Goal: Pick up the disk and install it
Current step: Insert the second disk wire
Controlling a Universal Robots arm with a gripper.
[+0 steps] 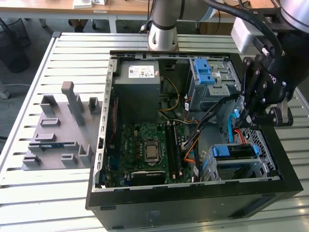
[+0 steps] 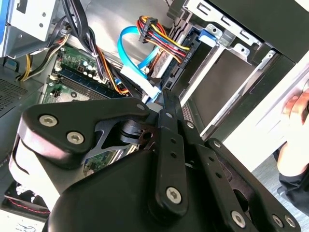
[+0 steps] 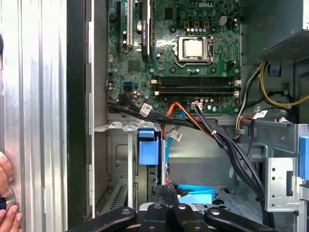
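The end effector [image 1: 248,118] hung over the open computer case [image 1: 145,208] with its fingers [image 3: 164,193] pinched narrow, and nothing showed between them. The disk [image 1: 236,152] seemed to sit in its bay, just below the end effector. Its long side ran across the exterior view. I counted one disk and one end effector.
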